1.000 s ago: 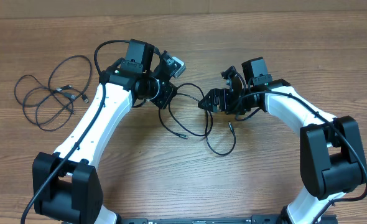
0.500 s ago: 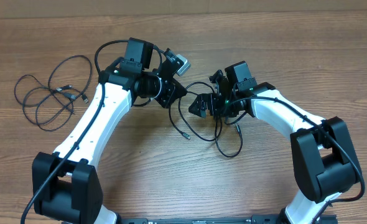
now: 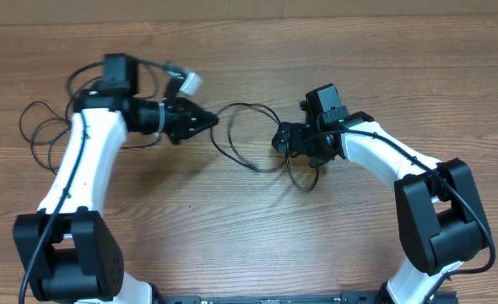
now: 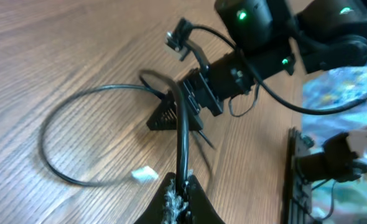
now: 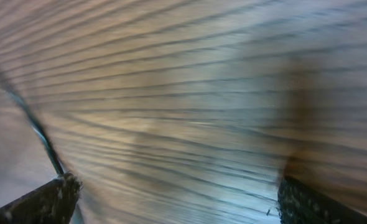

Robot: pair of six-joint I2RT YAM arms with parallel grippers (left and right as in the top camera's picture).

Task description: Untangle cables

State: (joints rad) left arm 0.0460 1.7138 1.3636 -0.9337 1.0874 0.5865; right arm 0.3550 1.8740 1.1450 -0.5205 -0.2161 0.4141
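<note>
My left gripper (image 3: 210,120) is shut on a thin black cable (image 3: 251,106) and points right; the left wrist view (image 4: 182,191) shows the cord (image 4: 185,134) pinched between its jaws. That cable arcs right to my right gripper (image 3: 281,138) and loops back over the table (image 3: 232,158). A white-tipped plug (image 4: 145,175) lies close to the left jaws. My right gripper (image 5: 177,186) is open, its fingers wide apart over bare wood, with a thin cord (image 5: 39,132) beside its left finger. A small loop (image 3: 304,179) lies below it.
A second bunch of looped black cables (image 3: 45,145) lies at the far left of the wooden table (image 3: 249,236), partly under my left arm (image 3: 84,165). Thicker black wires run along both arms. My right arm (image 3: 384,152) reaches in from the right.
My left arm has moved a little to the left with the cable in its jaws, drawing the cord out into a longer arc. My right gripper has stayed near the middle.
</note>
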